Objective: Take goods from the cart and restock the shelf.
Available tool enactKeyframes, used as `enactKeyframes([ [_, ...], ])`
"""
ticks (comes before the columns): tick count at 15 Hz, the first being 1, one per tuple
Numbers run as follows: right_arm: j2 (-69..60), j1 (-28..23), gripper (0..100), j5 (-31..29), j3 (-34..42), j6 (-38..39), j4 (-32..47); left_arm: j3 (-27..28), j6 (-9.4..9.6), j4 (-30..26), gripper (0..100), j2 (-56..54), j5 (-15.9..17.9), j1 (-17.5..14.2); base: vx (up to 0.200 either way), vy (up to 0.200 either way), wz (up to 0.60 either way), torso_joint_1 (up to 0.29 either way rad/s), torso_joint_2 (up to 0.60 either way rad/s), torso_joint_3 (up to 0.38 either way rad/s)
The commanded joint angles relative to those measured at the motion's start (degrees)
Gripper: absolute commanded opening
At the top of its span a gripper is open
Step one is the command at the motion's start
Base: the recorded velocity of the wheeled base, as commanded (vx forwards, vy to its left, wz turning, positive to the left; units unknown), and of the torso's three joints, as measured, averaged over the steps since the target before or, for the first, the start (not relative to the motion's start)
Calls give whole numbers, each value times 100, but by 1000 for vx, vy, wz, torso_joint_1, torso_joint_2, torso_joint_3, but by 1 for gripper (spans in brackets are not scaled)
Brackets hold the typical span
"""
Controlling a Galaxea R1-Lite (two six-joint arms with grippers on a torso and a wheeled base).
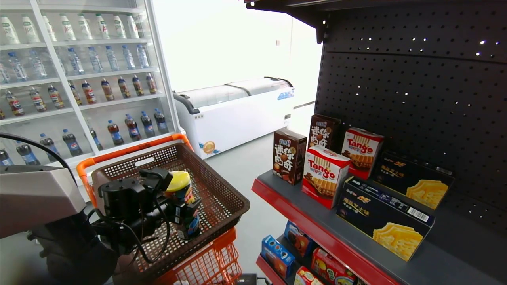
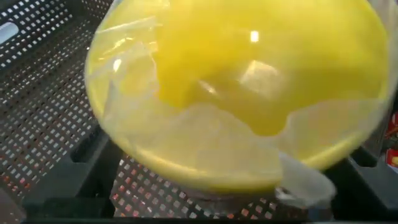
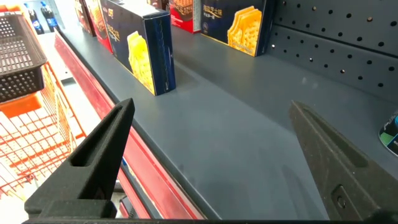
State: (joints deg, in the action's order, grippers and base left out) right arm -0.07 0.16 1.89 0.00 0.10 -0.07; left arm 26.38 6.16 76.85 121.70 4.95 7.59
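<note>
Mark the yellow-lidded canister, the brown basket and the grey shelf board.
yellow-lidded canister (image 1: 179, 180), head view, on its lid.
brown basket (image 1: 216, 190), head view, on its right wall.
grey shelf board (image 3: 236, 137), right wrist view, on a bare stretch.

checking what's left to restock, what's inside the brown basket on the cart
One yellow-lidded can, gripped by the left gripper. The mesh floor of the basket shows around it. The near corner is hidden behind that gripper, so anything there can't be seen.

Left arm: matte black, blocky wrist housing, thin black cables looped loosely alongside. Pale grey angular shell panel behind. Left gripper: black, squared fingers. Right gripper: two matte black fingers, wedge-shaped, tapering to narrow tips, fine grainy finish; small oval recess near one base.
</note>
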Motion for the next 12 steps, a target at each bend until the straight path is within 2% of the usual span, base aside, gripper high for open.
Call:
enactKeyframes([
  [1, 7, 2, 100, 4, 0, -1, -1, 25, 0, -3, 100, 21, -3, 49, 0, 0, 0, 0, 0, 0],
  [8, 7, 2, 100, 4, 0, -1, -1, -36, -36, 32, 100, 188, -214, 67, 0, 0, 0, 0, 0, 0],
  [9, 7, 2, 100, 4, 0, -1, -1, -28, -36, 58, 0, 196, -214, 75, 0, 0, 0, 0, 0, 0],
  [11, 7, 2, 100, 4, 0, -1, -1, -10, 0, 41, 0, 196, -214, 84, 0, 0, 0, 0, 0, 0],
  [12, 7, 2, 100, 4, 0, -1, -1, -63, 105, -21, 0, 188, -372, 137, 0, 0, 0, 0, 0, 0],
])
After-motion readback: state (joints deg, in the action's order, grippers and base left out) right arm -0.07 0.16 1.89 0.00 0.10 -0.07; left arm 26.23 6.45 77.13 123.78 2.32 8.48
